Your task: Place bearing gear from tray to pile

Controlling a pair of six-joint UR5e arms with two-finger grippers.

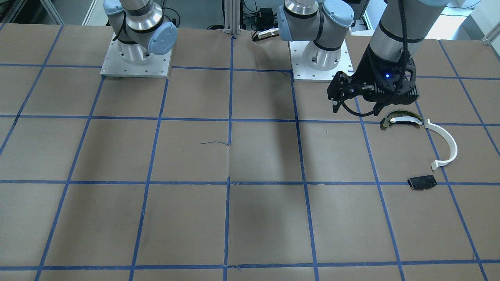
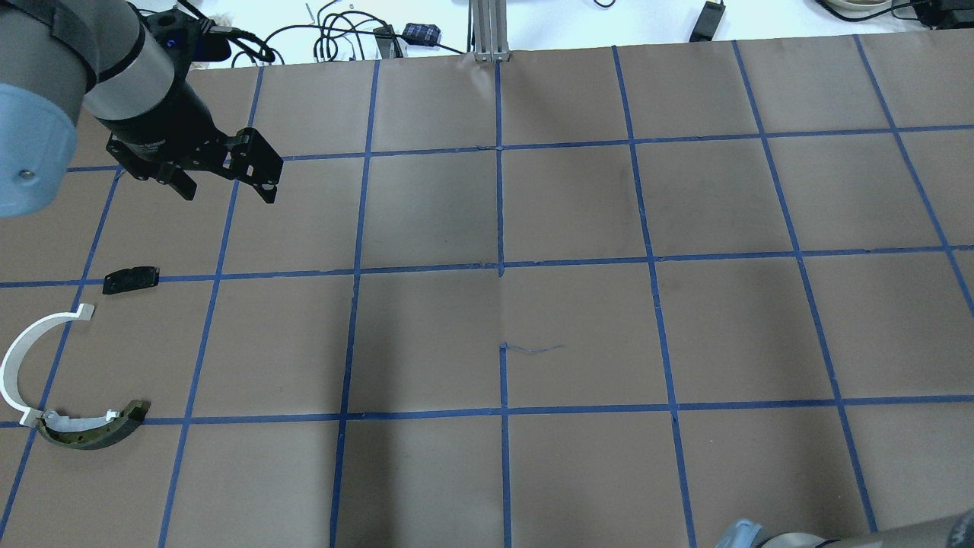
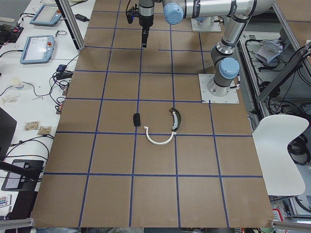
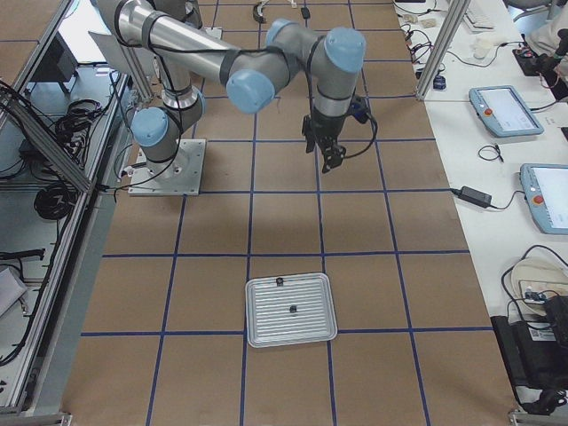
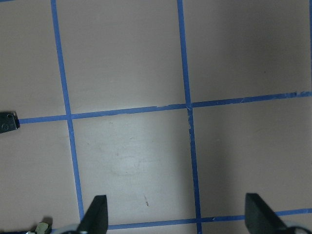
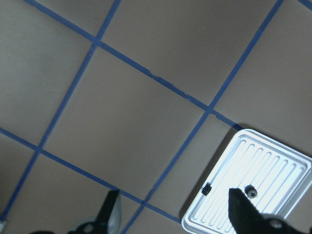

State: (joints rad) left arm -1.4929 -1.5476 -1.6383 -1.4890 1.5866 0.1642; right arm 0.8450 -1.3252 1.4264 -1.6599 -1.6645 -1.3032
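A silver ribbed tray [image 4: 291, 333] lies on the table and shows in the right wrist view [image 6: 273, 165] too. Two small dark gears sit on it, one near the middle [image 6: 251, 191] and one at the rim [image 6: 205, 189]. My right gripper [image 6: 174, 191] hangs open and empty, high above the table and apart from the tray. The pile lies at the table's other end: a white half-ring [image 2: 23, 358], a curved black-and-tan piece [image 2: 91, 432] and a flat black plate [image 2: 131, 279]. My left gripper [image 2: 228, 194] is open and empty above the table, nearer its middle than the plate.
Brown paper with a blue tape grid covers the table [image 2: 571, 320]. The two arm bases [image 1: 134, 58] stand at the robot's edge. Cables and tablets lie on side tables [image 4: 506, 115] past the table's far edge.
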